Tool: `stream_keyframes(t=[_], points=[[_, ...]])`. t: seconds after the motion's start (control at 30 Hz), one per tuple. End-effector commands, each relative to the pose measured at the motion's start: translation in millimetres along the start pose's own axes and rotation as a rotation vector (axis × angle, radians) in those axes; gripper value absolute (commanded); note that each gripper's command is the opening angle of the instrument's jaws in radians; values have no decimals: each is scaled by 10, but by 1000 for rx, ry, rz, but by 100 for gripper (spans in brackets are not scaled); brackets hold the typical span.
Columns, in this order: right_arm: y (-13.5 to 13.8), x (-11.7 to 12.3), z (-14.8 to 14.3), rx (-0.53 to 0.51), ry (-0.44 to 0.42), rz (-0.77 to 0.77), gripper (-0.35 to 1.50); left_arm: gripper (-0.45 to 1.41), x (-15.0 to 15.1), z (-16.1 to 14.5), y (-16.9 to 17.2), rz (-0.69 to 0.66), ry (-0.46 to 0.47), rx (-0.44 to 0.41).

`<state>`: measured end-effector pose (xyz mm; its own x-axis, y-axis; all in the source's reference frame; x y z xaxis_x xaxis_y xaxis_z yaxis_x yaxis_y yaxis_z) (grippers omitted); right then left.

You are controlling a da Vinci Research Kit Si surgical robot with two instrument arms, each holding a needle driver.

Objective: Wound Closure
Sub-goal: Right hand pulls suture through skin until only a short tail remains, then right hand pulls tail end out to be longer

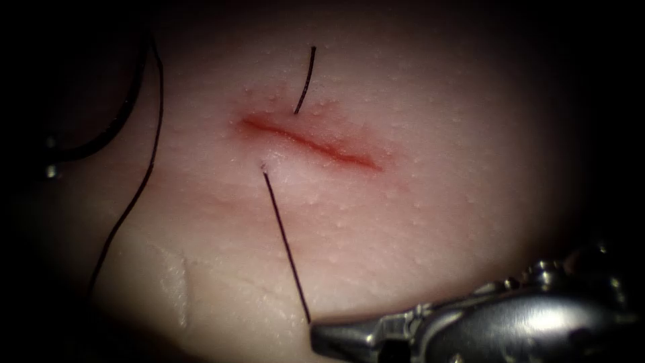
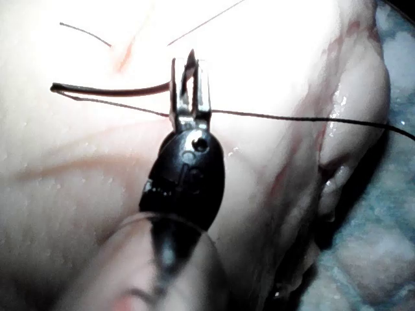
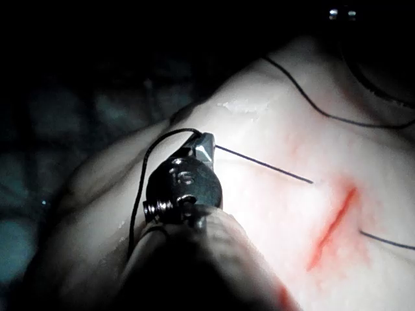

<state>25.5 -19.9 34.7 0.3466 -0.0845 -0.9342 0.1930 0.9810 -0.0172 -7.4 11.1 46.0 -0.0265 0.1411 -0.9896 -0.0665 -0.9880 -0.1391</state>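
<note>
The red cut [image 1: 312, 142] runs slantwise across the pale tissue [image 1: 416, 222]. My right tool [image 1: 317, 333] comes in from the lower right, jaws shut on the thread [image 1: 287, 249], which rises straight to a stitch hole just below the cut's left end. In the right wrist view the same tool [image 3: 209, 148] grips that strand [image 3: 266, 166]. A short thread end [image 1: 306, 77] sticks up above the cut. Far left of the cut, the curved needle [image 1: 124, 111] lies free of the tissue. My left tool [image 2: 188, 81] is shut on the needle [image 2: 110, 89] near one end.
A long strand of thread [image 1: 138, 191] trails down the tissue left of the cut, beside the needle. In the left wrist view it [image 2: 305, 118] crosses behind the jaws toward the tissue's edge. A slack loop [image 3: 139, 194] curls beside the right tool's wrist.
</note>
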Motion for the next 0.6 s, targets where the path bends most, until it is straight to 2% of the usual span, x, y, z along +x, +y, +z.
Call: stream_keyframes(t=[0.03, 0.07, 0.1, 0.2, 0.3, 0.4, 0.5, 0.6], points=[[0, -5, 5, -14, -19, 35, 106, -45, -6, 5, 8, -4, 1, -1], [3, -8, 2, -26, -33, 43, 125, -45, -6, 5, 8, -4, 1, -1], [11, -15, -9, -51, -69, 48, 135, -45, -6, 5, 8, -4, 1, -2], [28, -29, -28, -74, -106, 71, 140, -45, -6, 4, 9, -4, 1, -2], [56, -51, -50, -93, -140, 122, 140, -45, -6, 5, 9, -4, 1, -2], [74, -67, -57, -120, -168, 179, 140, -45, -6, 6, 8, -4, 1, -1], [94, -83, -55, -178, -187, 315, 128, -45, -7, 7, 8, -4, 1, -1], [110, -95, -46, -278, -132, 539, 133, -45, -7, 8, 7, -4, 1, 0]])
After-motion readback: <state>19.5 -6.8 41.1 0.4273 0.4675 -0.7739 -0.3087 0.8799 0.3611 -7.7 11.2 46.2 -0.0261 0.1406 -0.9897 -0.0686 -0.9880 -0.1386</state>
